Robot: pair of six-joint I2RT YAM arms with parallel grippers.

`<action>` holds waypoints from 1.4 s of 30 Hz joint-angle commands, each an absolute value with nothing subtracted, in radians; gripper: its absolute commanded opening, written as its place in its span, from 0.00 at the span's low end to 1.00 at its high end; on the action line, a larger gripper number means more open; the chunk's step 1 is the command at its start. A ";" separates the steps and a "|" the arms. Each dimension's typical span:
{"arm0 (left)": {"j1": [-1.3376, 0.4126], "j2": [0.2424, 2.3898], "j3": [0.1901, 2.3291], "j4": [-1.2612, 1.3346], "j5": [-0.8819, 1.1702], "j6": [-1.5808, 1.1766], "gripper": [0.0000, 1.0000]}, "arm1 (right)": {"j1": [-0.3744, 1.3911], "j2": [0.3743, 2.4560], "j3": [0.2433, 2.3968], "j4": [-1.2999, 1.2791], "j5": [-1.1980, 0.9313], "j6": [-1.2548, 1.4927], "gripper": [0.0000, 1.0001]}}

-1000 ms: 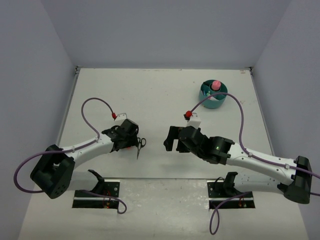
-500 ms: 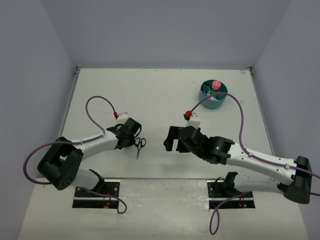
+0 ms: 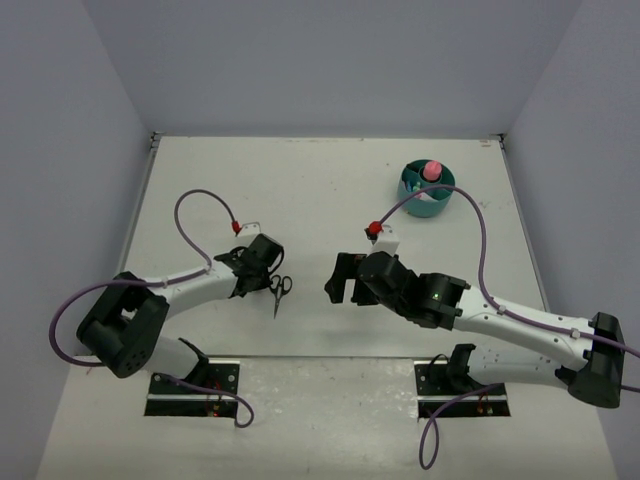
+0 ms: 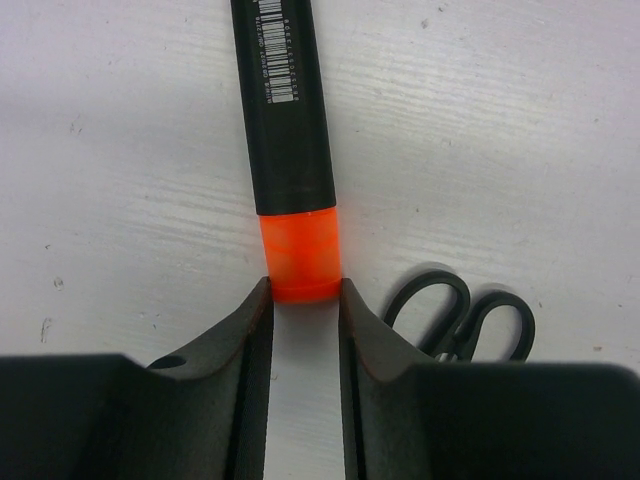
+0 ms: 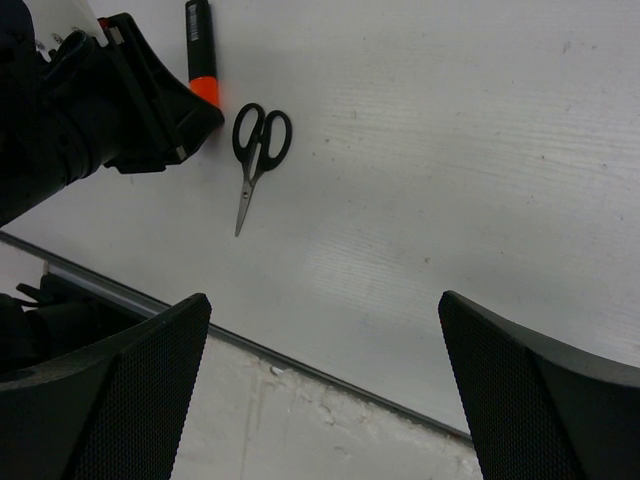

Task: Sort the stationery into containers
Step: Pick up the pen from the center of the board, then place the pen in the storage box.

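In the left wrist view an orange highlighter with a black barrel lies flat on the white table, its orange cap pointing at me. My left gripper is shut on the cap's end, one fingertip pressing each side. Black-handled scissors lie just right of it, closed, also seen as scissors from above beside the left gripper. My right gripper hangs wide open above bare table to the right of the scissors, holding nothing. The teal organizer stands at the back right with a pink-capped glue stick upright in it.
Purple cables loop above both arms. Two black mounting plates sit at the near edge. A metal strip marks the table's front edge. Grey walls close in the left, right and far sides.
My left gripper has slid a little right and forward and closed from wide open onto the highlighter's orange cap. The right arm has hardly moved.
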State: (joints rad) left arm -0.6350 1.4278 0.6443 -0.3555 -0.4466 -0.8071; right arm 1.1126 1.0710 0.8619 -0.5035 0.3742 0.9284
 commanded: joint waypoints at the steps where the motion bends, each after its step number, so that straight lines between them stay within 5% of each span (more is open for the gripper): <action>1: -0.625 1.373 0.594 -0.342 -0.363 -0.788 0.00 | 1.117 1.052 0.861 -0.453 0.355 0.905 0.99; 32: -0.689 0.954 0.489 -0.290 -0.165 -0.705 0.00 | 1.110 1.115 0.918 -0.416 0.325 0.862 0.99; 42: -0.847 0.755 0.437 -0.015 -0.032 -0.628 0.00 | 0.904 1.180 1.017 -0.278 -0.030 0.840 0.99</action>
